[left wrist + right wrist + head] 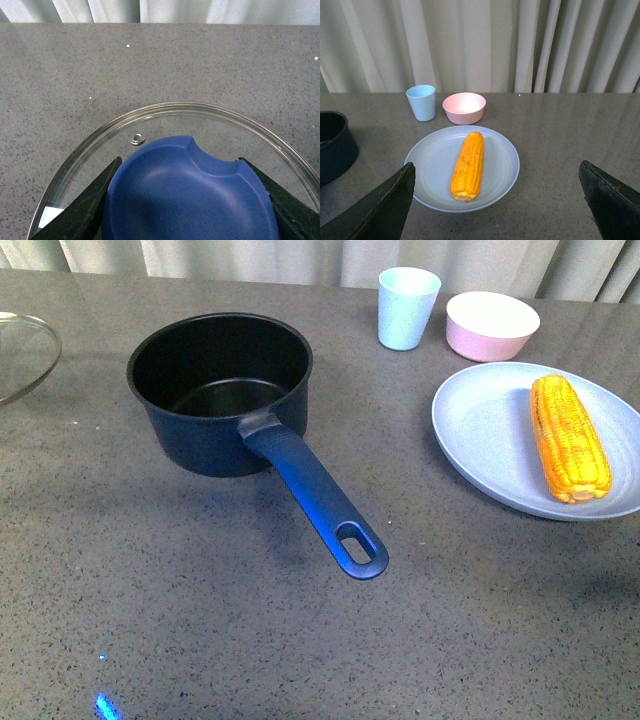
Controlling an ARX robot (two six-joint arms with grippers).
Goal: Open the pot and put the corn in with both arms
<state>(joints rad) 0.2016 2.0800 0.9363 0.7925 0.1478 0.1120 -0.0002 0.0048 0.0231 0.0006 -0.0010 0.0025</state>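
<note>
The dark blue pot (220, 390) stands uncovered at the table's middle left, its long handle (315, 500) pointing toward me. Its glass lid (22, 355) shows at the far left edge of the front view. In the left wrist view my left gripper (190, 200) is shut on the lid's blue knob (190, 195), the glass rim (165, 107) curving around it. The corn (568, 437) lies on a pale blue plate (480, 430) at the right. My right gripper (500, 200) is open, hovering short of the plate (435, 165) and corn (468, 165). Neither arm shows in the front view.
A light blue cup (407, 307) and a pink bowl (491, 325) stand at the back, behind the plate. Curtains hang beyond the table's far edge. The pot's side (335, 147) shows at the edge of the right wrist view.
</note>
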